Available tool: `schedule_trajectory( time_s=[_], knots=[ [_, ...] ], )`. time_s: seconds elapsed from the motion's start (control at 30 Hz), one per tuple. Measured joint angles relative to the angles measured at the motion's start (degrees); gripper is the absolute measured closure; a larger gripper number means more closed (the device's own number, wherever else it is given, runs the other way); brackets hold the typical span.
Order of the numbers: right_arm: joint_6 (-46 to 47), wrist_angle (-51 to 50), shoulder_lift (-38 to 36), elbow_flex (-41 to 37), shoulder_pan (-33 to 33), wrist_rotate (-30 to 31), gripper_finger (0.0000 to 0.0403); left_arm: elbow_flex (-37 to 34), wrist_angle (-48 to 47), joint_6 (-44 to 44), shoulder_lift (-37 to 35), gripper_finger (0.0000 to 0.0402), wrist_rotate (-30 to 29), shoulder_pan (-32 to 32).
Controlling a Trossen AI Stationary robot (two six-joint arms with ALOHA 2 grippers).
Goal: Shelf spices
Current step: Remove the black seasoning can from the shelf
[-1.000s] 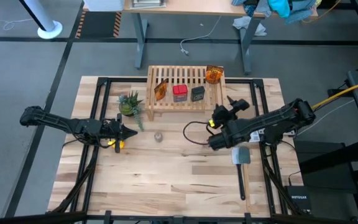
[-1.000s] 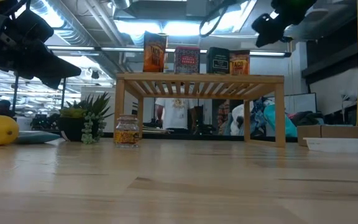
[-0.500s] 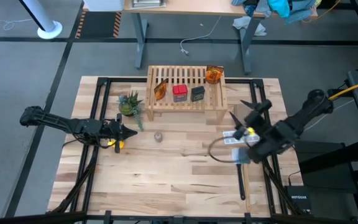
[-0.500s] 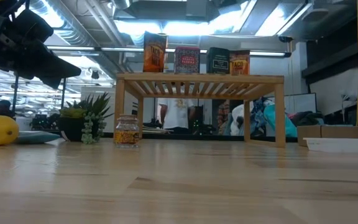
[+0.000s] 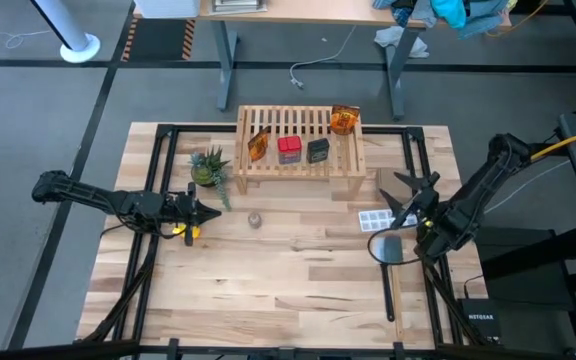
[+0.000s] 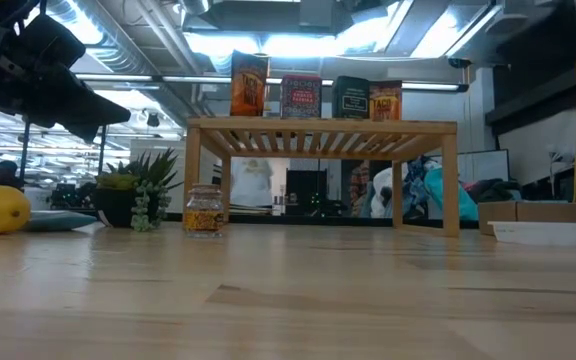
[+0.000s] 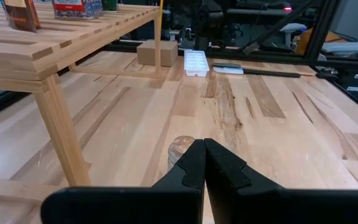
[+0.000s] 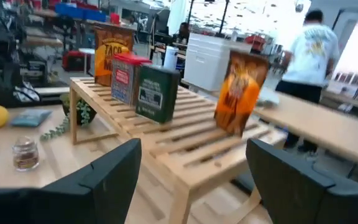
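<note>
Since the tiny clear jar [image 5: 255, 219] looks light, hard and slippery, grip it across its middle; left gripper [image 5: 211, 212] sits closed, right gripper [image 5: 409, 198] spread.

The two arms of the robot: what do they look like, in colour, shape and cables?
Both arms are dark, nearly black, built of slim jointed segments. The left gripper ends in two thin pointed fingers of matte black. The right gripper has similar, pointed dark fingers. A yellow cable runs to the right arm, and small yellow spots show near both wrists. No lettering is readable.
</note>
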Motion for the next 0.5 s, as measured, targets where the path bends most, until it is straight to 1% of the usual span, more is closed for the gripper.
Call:
schedule_trajectory(
  time_s=[0.1,0.23,0.37,0.5],
  knots=[
    [2.2,2.6,-0.9,-3.0,-0.1,0.1,0.0107,0.0,0.0,-0.2,0.0,0.0402,0.0,0.0],
    [1.7,5.3,-0.7,-3.5,-0.1,0.3,0.0107,0.0,0.0,-0.3,0.0,0.0402,0.0,0.0],
    [-2.7,11.2,-0.6,-3.5,-0.1,0.3,0.0107,0.0,0.0,-0.3,0.0,0.0402,0.0,0.0],
    [-8.8,19.2,1.6,-3.5,-0.2,0.6,0.0107,0.0,0.0,-0.2,0.0,0.0402,0.0,0.0]
  ],
)
